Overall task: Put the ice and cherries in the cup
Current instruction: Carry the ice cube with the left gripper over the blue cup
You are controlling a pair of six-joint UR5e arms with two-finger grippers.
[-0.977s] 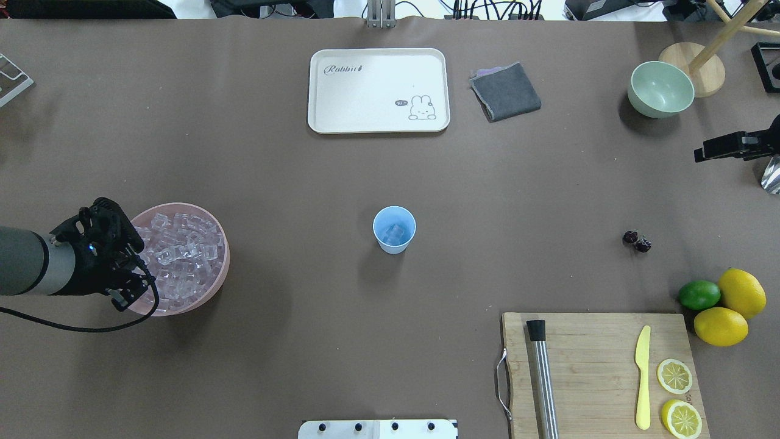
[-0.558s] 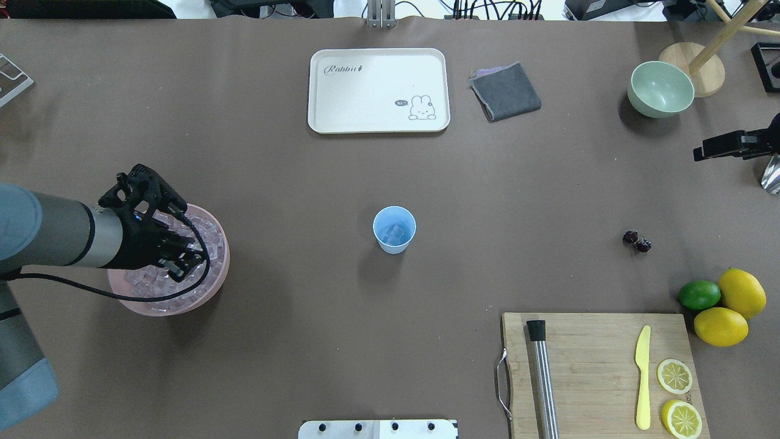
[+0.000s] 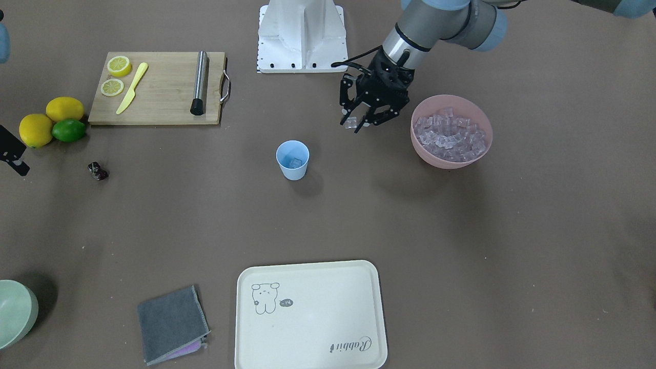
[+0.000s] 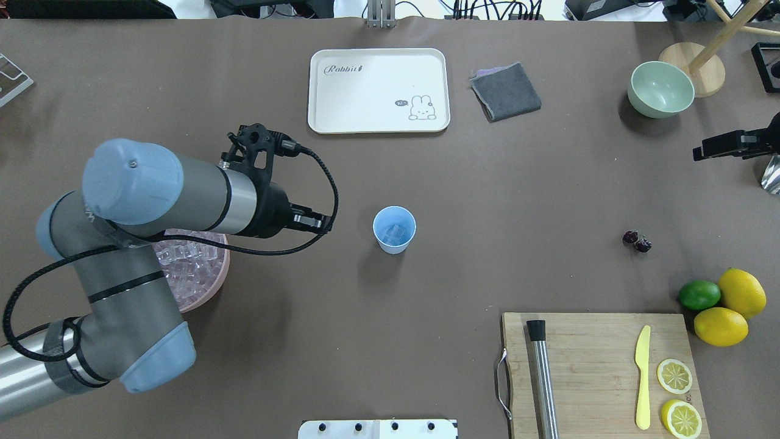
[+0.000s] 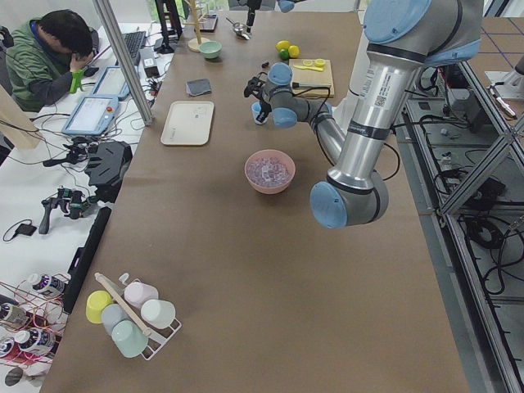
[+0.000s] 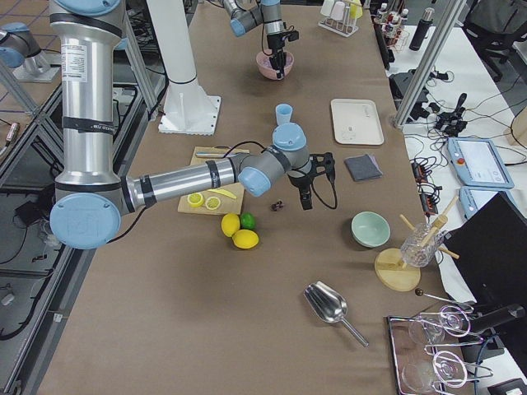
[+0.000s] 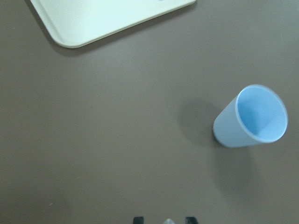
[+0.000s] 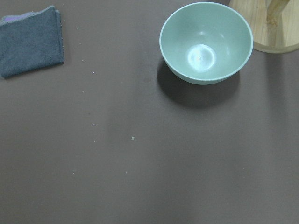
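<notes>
The light blue cup (image 4: 394, 229) stands mid-table with one ice cube (image 4: 396, 232) inside; it also shows as the cup (image 3: 292, 160) and the cup (image 7: 252, 119). My left gripper (image 3: 351, 123) hangs between the pink bowl (image 3: 447, 163) and the cup, shut on a clear ice cube (image 3: 350, 122). More ice (image 3: 451, 136) fills that bowl. The dark cherries (image 4: 637, 241) lie on the table at right. My right gripper (image 4: 701, 152) hovers at the right edge, beyond the cherries; its jaws are not readable.
At the back lie a cream tray (image 4: 378, 90) and a grey cloth (image 4: 506, 91), with a pale green bowl (image 4: 661, 89) to their right. A cutting board (image 4: 600, 372) carries a muddler, knife and lemon slices. Lemons and a lime (image 4: 699, 294) sit beside it.
My left arm has risen out of the pink bowl and swung right towards the cup, carrying an ice cube. The right arm has stayed put.
</notes>
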